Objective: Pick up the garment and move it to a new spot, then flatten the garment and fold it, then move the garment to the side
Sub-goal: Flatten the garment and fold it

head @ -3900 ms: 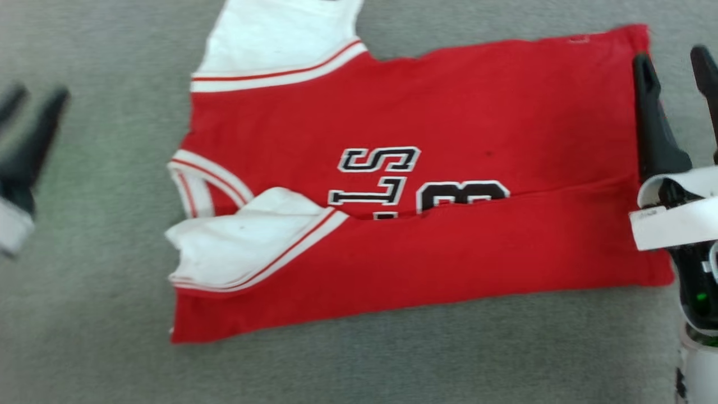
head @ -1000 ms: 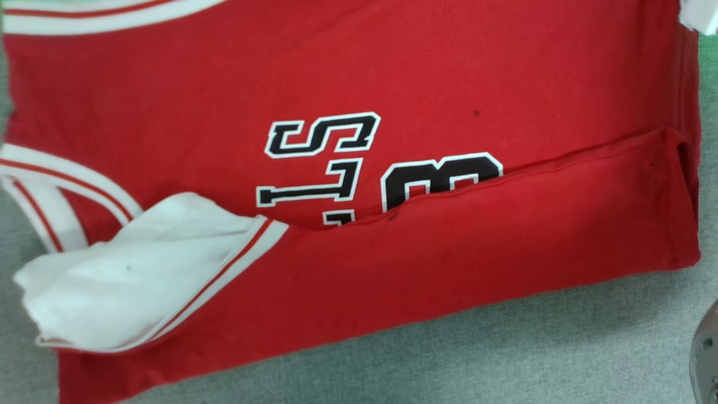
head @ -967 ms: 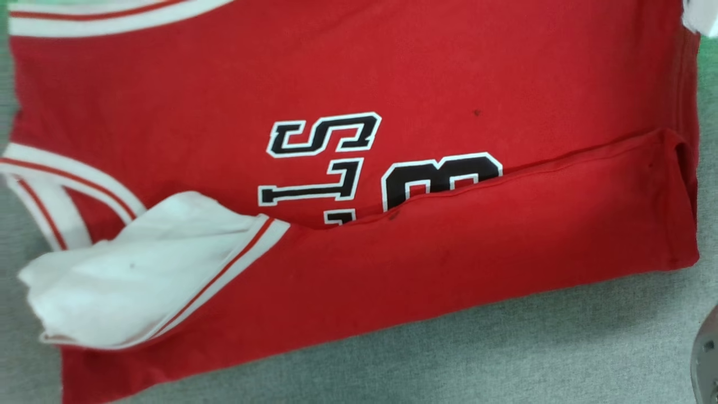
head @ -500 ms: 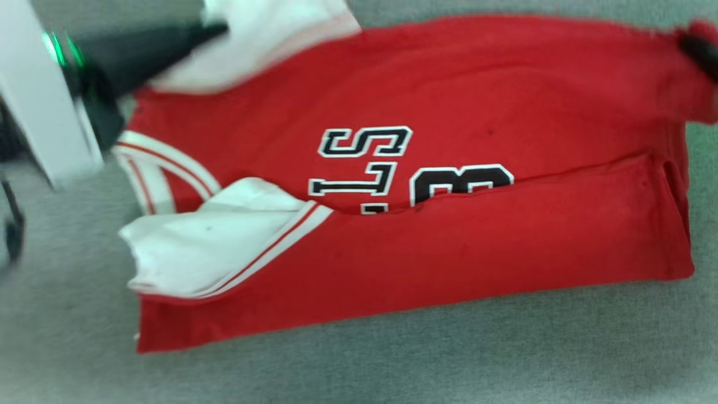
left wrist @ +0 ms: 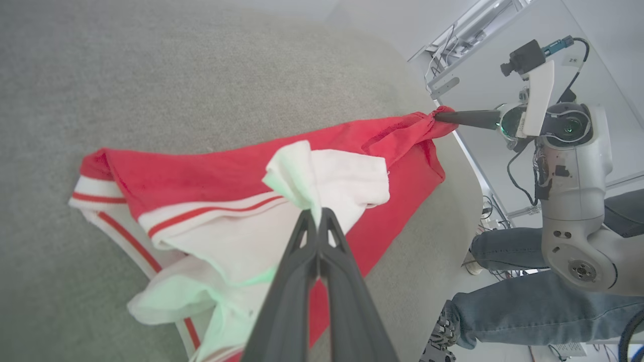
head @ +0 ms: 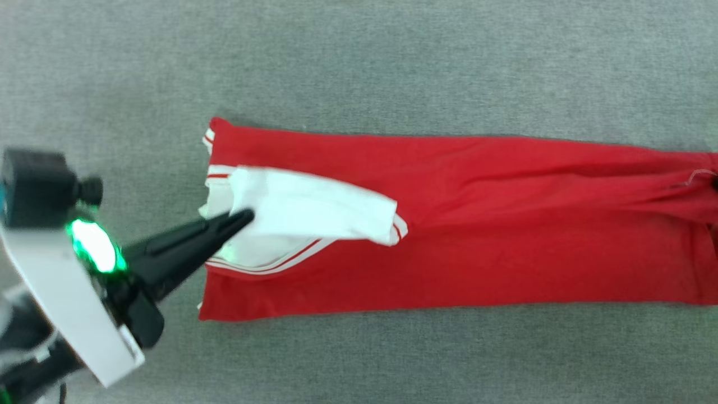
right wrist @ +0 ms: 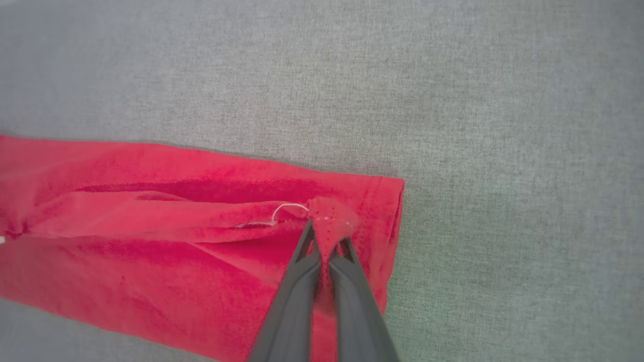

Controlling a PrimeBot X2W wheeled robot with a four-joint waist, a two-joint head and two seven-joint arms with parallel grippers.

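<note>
Garment (head: 477, 247): red, folded into a long band, partly held up off the grey surface (head: 359, 56).
Left gripper (head: 245, 215): fingers together, pinching the white sleeve (head: 314, 207) at the band's left end.
Right gripper (right wrist: 326, 236): clamped on bunched red fabric at the opposite end.

No legible txt, nos. or logos on garment (head: 505, 264) or elsewhere.
</note>
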